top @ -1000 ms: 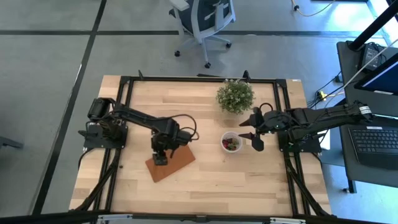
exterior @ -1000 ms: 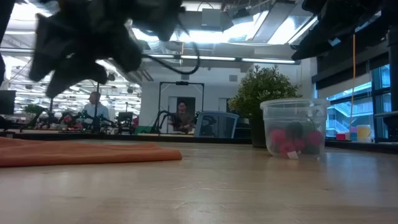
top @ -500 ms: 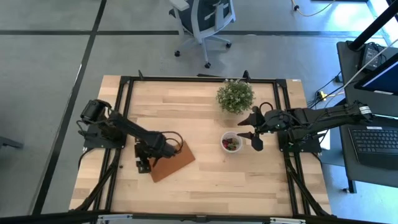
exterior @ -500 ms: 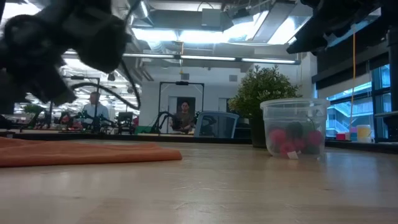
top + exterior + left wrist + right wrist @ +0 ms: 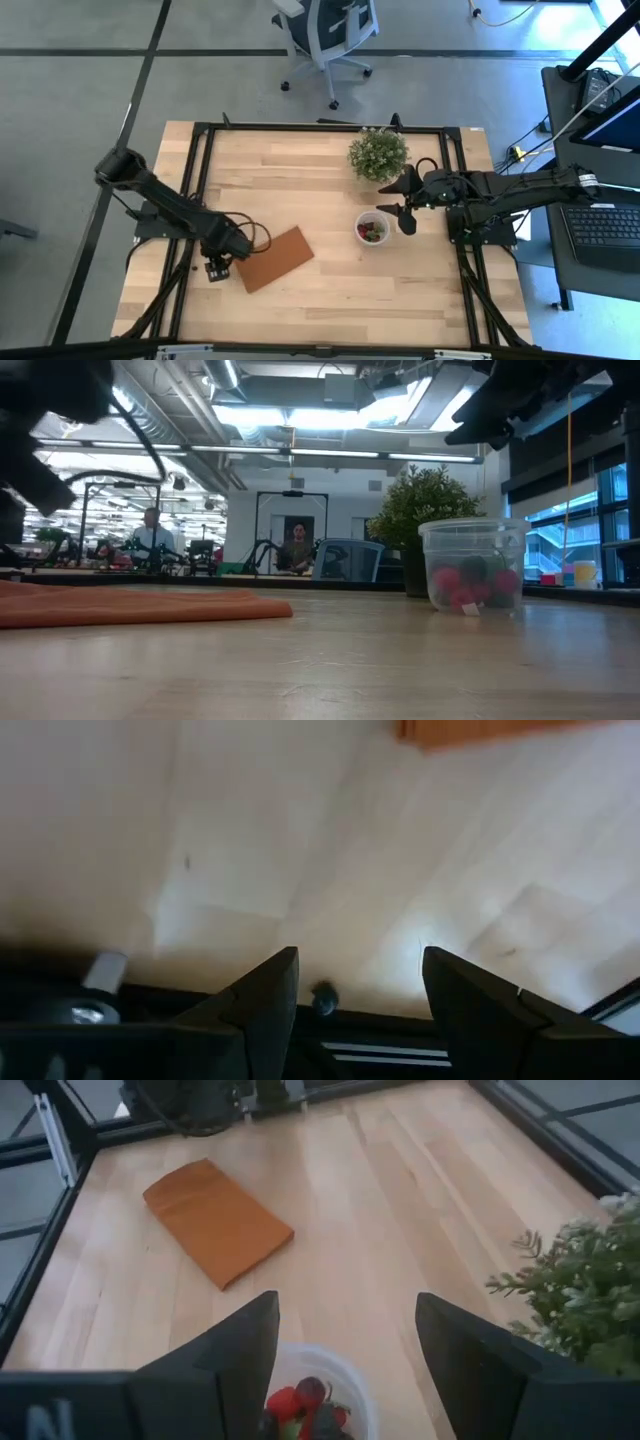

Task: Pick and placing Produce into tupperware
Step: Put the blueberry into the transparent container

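Note:
The tupperware [image 5: 372, 229] is a small clear cup standing on the table right of centre. Red and dark produce pieces [image 5: 305, 1405] lie inside it, also visible through its wall [image 5: 470, 582]. My right gripper [image 5: 398, 203] hangs open above and just right of the cup, and touches nothing; the right wrist view looks past its fingers [image 5: 345, 1315] down at the cup. My left gripper [image 5: 215, 268] is open near the table's left edge, just left of the brown board [image 5: 275, 257]. It points down at bare wood [image 5: 360, 970] with nothing between its fingers.
A green potted plant [image 5: 378, 153] stands at the far side, just behind the cup. The flat brown board [image 5: 215, 1220] lies left of centre. A black frame rail [image 5: 190, 200] runs along the table's left edge beside my left gripper. People sit in the room beyond the table.
My left gripper has swung from above the board toward the table's left edge and sunk lower, rolling as it went; it stays open. The board, the cup and the produce have not moved. My right gripper has tilted a little above the cup.

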Robot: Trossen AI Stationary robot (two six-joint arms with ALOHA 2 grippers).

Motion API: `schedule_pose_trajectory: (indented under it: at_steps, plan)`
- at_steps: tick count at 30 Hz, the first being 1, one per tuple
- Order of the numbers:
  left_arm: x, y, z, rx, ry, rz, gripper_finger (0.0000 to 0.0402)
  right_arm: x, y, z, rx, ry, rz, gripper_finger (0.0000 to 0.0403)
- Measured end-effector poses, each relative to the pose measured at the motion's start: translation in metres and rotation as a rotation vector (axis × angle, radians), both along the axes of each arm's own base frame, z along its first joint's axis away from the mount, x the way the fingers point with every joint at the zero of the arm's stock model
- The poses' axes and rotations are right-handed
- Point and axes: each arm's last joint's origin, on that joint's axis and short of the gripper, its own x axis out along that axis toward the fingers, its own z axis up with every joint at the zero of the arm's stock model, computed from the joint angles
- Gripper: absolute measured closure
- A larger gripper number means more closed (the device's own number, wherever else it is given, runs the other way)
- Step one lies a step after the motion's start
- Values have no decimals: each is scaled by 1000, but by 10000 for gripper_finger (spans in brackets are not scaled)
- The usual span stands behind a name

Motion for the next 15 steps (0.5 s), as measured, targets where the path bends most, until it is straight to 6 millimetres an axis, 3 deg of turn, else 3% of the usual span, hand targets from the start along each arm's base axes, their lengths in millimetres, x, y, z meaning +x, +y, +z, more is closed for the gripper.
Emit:
schedule_pose_trajectory:
  at_steps: [6,15]
  plan:
    - [-21,-6,-3,51,-60,17,195,5,-4,-1,3,-15,-27,166]
    - [-41,-16,-5,56,69,10,195,16,-8,-4,21,-32,-61,166]
